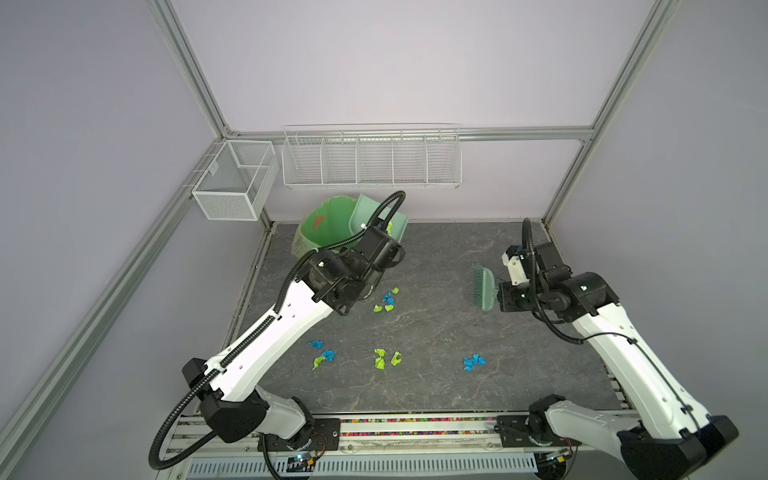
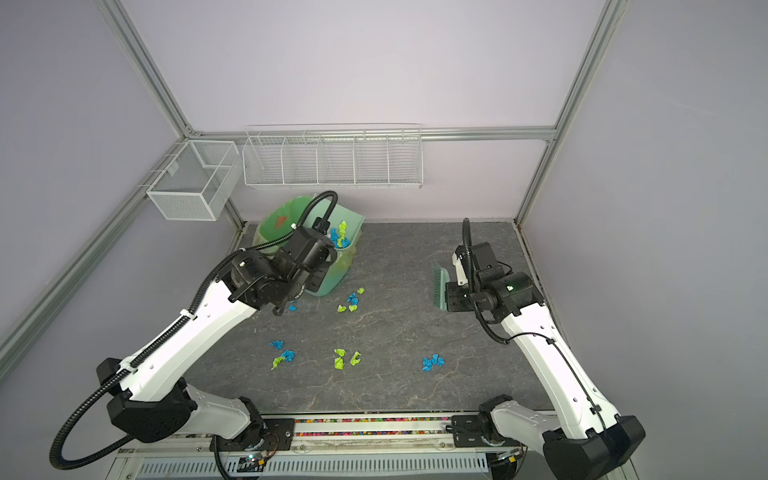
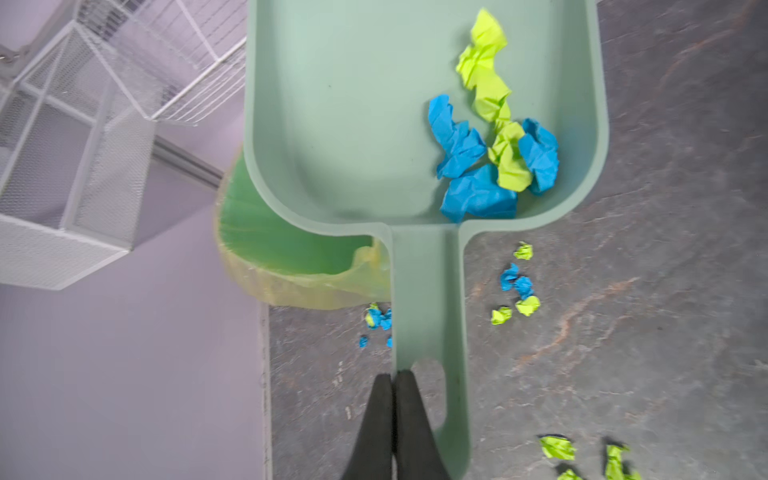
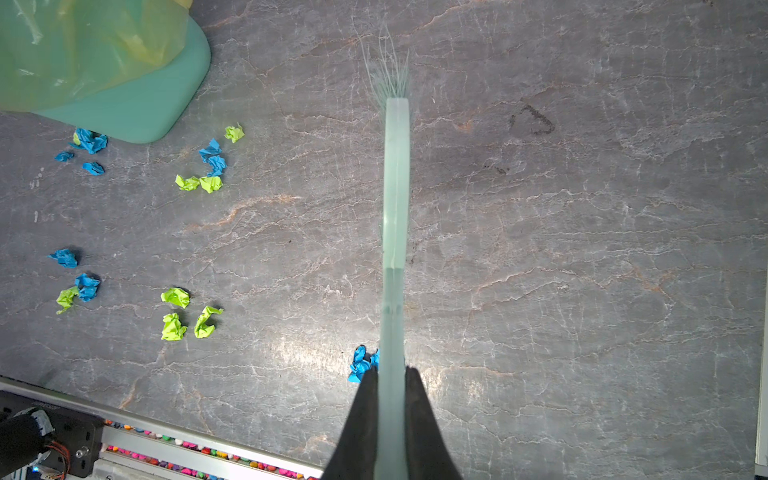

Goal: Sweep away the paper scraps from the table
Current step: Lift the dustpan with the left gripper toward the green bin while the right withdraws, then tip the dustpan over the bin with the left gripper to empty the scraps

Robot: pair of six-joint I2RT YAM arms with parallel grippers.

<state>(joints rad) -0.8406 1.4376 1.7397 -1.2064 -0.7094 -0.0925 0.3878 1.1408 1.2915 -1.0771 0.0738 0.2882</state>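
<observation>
Several loose clusters of paper scraps (image 1: 384, 358), blue and lime, are lying across the left and middle of the table (image 1: 436, 386) in both top views. The dustpan (image 2: 351, 226) is hanging tilted, partly over the green-lined bin (image 2: 274, 224) at the far left corner. The brush (image 1: 484, 291) is sitting over the table's right part, well apart from the scraps.

Left wrist: the left gripper (image 3: 395, 376) is pinching the edge of the dustpan's handle, fingers pressed tight. More blue and lime wads are bunching in the pan's corner beside the handle.

Right wrist: the right gripper (image 4: 390, 374) is clamping the brush handle. Cannot tell whether the bristles are touching the table. One blue cluster is lying on the table beneath the fingers.
</observation>
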